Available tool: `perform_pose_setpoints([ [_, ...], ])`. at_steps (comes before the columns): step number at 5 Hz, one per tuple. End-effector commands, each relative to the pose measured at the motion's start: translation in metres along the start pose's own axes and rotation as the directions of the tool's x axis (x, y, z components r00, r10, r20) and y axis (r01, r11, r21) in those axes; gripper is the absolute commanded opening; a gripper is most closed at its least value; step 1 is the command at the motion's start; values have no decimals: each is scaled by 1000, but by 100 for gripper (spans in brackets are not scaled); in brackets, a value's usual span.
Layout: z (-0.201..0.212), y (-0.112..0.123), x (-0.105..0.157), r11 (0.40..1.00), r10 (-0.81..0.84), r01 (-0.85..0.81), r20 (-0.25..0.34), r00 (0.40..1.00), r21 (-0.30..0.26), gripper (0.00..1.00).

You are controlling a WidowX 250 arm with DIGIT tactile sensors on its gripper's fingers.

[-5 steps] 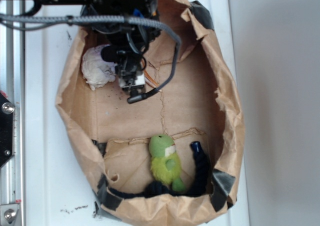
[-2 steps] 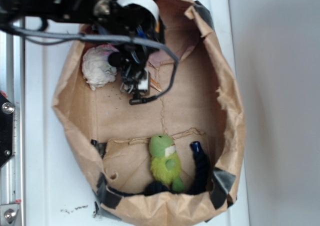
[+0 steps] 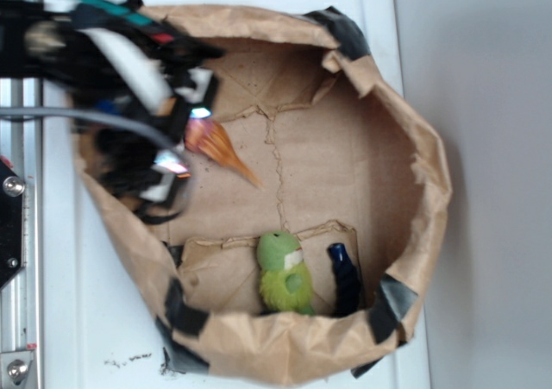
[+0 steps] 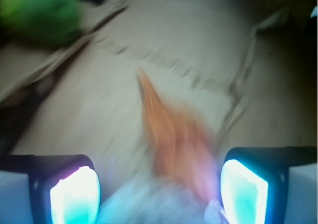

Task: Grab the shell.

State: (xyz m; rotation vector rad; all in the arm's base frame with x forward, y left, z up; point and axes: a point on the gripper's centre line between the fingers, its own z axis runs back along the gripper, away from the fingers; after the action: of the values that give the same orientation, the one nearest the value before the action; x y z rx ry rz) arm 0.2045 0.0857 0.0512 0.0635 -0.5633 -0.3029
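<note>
Paper bag (image 3: 405, 147) widened; gripper (image 3: 185, 139) shifted left, open, shell (image 3: 220, 146) between fingers.

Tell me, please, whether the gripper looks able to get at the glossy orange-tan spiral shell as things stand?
Probably yes. In the wrist view the orange-tan spiral shell lies between the gripper fingers, with nothing in the way. The green plush toy sits well clear. Blur hides whether the pads touch it.

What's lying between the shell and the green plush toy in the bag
Nothing. In the exterior view, only bare brown paper floor with a torn cardboard edge separates the shell from the green plush toy.
</note>
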Motion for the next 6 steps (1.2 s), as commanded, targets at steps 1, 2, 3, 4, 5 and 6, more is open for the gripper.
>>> perform_pose_setpoints([
  [1,4,7,1,999,-2,3,-4,1000,37,100],
  [2,2,8,5,999,17,-17,-15,1000,47,100],
  [3,2,8,5,999,17,-17,-15,1000,47,100],
  [4,2,8,5,999,17,-17,-15,1000,47,100],
  [5,2,8,5,999,17,-17,-15,1000,47,100],
  [6,2,16,10,999,41,-41,-32,999,23,100],
])
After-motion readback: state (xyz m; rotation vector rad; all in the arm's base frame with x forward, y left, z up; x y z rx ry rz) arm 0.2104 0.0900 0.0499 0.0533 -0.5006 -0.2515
